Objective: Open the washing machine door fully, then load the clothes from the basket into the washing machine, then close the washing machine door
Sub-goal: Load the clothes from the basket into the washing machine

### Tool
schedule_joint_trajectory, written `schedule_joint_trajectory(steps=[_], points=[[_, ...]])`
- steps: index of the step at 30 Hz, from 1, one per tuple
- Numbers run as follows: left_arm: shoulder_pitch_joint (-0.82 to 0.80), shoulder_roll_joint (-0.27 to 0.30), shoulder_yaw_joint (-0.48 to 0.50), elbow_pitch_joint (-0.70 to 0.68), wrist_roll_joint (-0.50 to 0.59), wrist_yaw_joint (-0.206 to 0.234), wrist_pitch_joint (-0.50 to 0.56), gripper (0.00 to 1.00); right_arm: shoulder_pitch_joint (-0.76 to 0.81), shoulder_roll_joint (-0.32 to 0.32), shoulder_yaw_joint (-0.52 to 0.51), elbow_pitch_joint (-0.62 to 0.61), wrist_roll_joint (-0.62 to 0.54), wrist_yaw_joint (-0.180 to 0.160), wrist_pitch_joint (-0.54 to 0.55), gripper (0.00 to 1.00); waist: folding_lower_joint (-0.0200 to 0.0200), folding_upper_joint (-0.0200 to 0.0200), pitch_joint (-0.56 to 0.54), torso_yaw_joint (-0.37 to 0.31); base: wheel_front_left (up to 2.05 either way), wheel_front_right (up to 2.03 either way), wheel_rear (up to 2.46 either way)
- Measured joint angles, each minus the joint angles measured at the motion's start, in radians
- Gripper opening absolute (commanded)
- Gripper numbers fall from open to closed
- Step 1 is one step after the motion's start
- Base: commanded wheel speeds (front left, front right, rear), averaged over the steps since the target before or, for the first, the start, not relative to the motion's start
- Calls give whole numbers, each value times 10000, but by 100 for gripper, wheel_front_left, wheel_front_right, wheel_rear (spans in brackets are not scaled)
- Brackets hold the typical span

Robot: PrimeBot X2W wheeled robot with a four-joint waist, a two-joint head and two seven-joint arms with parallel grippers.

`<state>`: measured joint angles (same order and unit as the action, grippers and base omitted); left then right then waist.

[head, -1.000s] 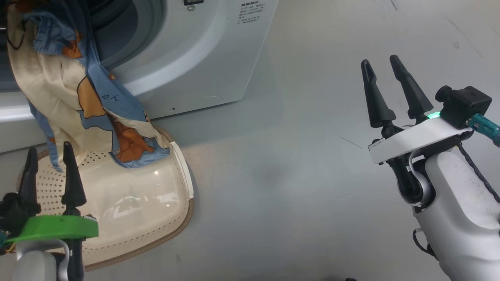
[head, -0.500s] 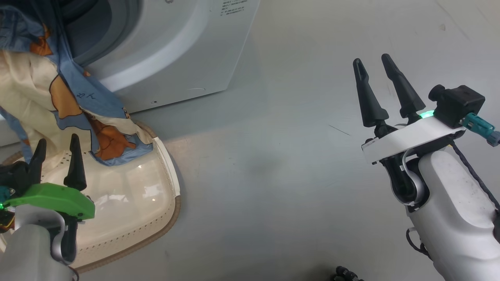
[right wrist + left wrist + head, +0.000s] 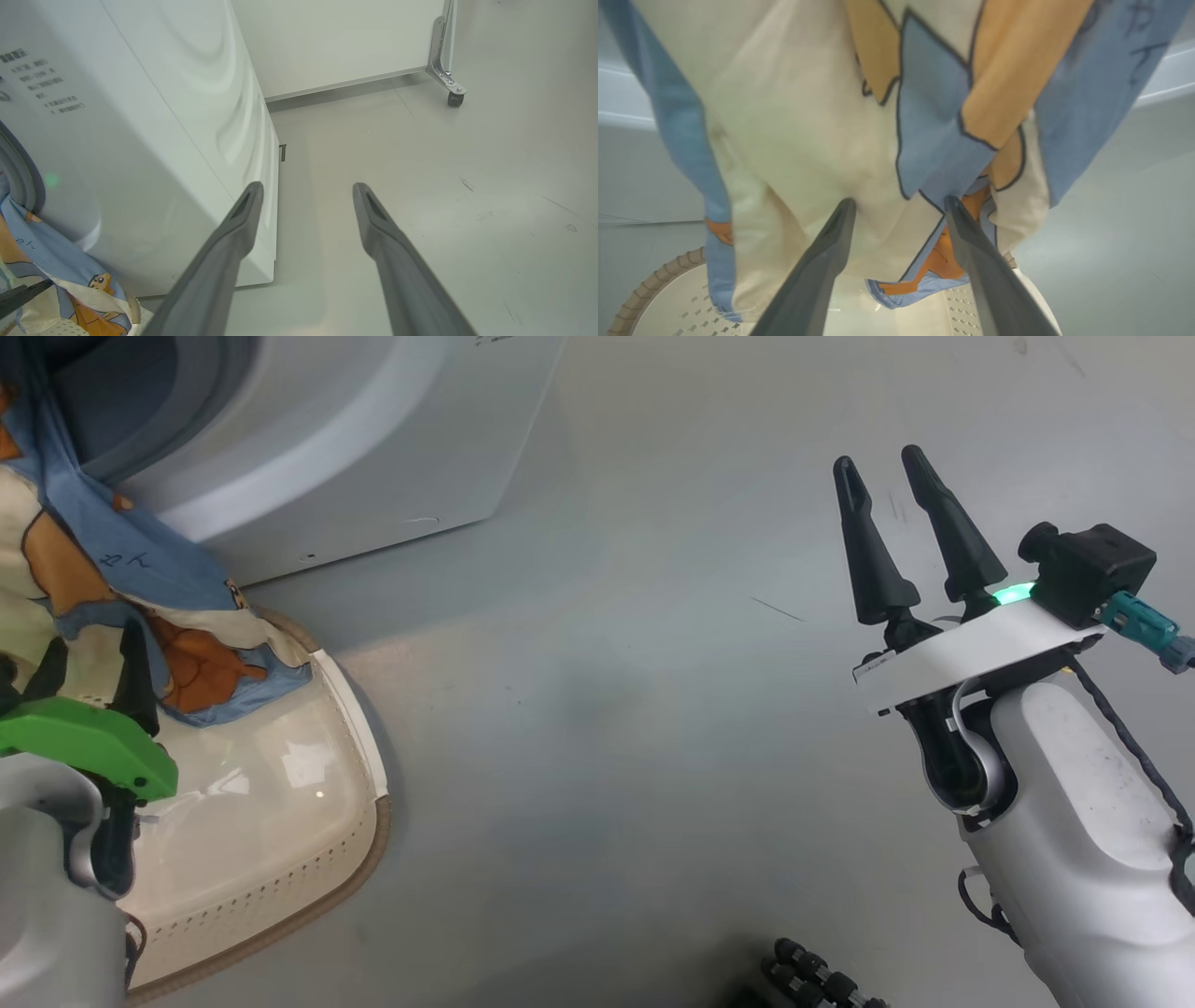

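Note:
The clothes (image 3: 103,569), light blue with orange-brown figures and a cream inner side, hang out of the washing machine (image 3: 373,439) opening, their lower end in the cream basket (image 3: 280,821). My left gripper (image 3: 89,667) stands open over the basket, fingertips against the hanging fabric. In the left wrist view the clothes (image 3: 808,116) spread just beyond the open gripper (image 3: 900,203), with the basket (image 3: 658,280) rim below. My right gripper (image 3: 887,476) is open and empty above the floor, far right of the machine. The washing machine door is out of view.
The right wrist view looks past the open right gripper (image 3: 306,186) along the washing machine (image 3: 140,140) side to a white panel on a caster wheel (image 3: 452,98). Bare grey floor (image 3: 607,709) lies between basket and right arm. A black ribbed part (image 3: 822,980) shows at the bottom edge.
The camera has turned, shifting machine and basket up and left in the picture. My left gripper has advanced over the basket until its fingers reach the hanging clothes. The right gripper keeps its pose.

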<state>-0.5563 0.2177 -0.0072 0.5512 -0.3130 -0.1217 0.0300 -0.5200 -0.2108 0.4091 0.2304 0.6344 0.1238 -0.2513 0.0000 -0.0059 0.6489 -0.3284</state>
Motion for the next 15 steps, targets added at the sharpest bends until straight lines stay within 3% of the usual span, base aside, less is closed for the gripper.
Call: schedule_joint_trajectory(steps=[15], points=[[-1435, 205, 360, 1392, -207, 2, 79, 100, -218, 211, -107, -8, -2, 0, 0, 100, 0, 0, 516, -507, 0, 0, 0]])
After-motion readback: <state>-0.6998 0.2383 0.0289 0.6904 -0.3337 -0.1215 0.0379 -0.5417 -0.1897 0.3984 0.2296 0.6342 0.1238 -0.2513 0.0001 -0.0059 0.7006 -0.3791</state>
